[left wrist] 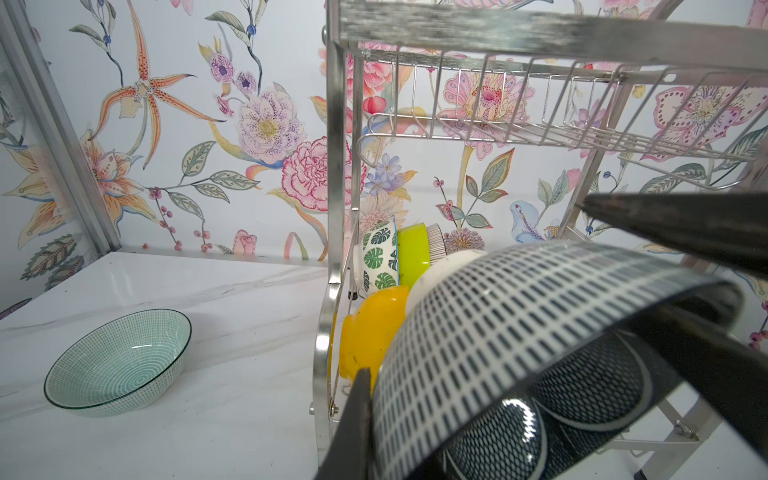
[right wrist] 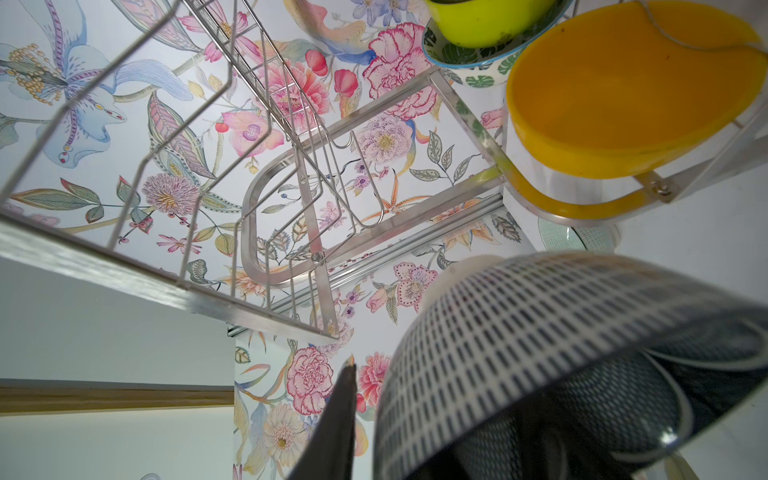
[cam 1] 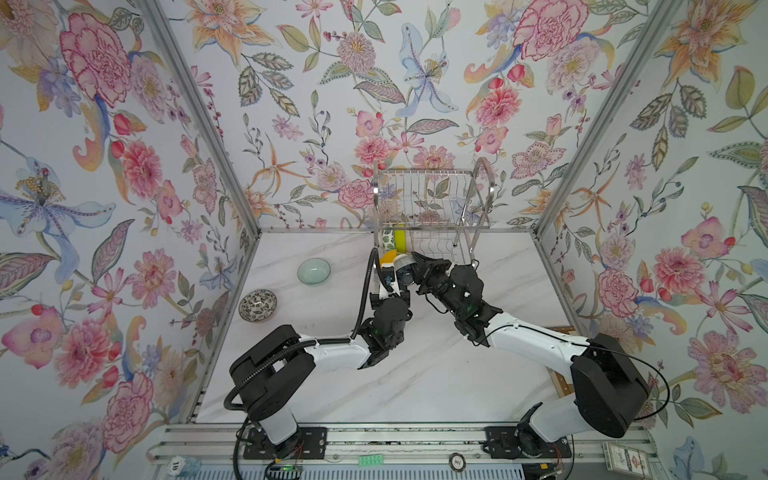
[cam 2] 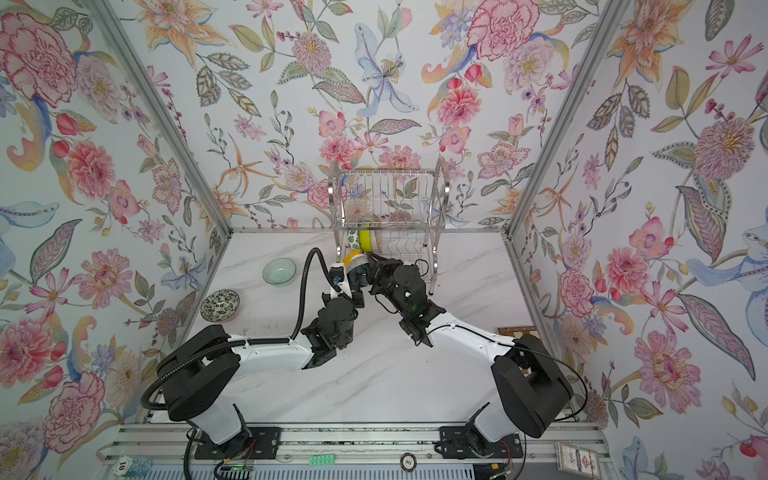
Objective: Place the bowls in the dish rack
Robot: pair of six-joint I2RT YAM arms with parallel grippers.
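Both arms meet at the front left corner of the rack (cam 1: pixel 432 195), which stands at the far edge of the table (cam 1: pixel 415 382), against the floral back wall (cam 1: pixel 374 104). The left fingers (left wrist: pixel 357 419) pinch the rim of the navy bowl (cam 1: pixel 404 266), held on edge with its hollow facing back toward the arms. Of the right fingers (right wrist: pixel 338 419), one shows outside the bowl's side with a sliver of gap; whether they grip cannot be told.

The navy bowl hangs at the lower tier's front edge, just beside the yellow bowl (cam 1: pixel 388 257). Whether it rests on the wires is hidden. Behind, the lime bowl (cam 1: pixel 400 242), leaf bowl (cam 1: pixel 387 240) and striped bowl (left wrist: pixel 434 245) stand on edge, packed toward the rack's left frame. Bare wire slots run rightward from them, and the upper tier's front bar crosses close above.

On the table's left, the celadon bowl (cam 1: pixel 313 272) and speckled bowl (cam 1: pixel 257 305) sit upright, well apart from the rack, the speckled one near the table's left edge. Open marble lies between the arms.
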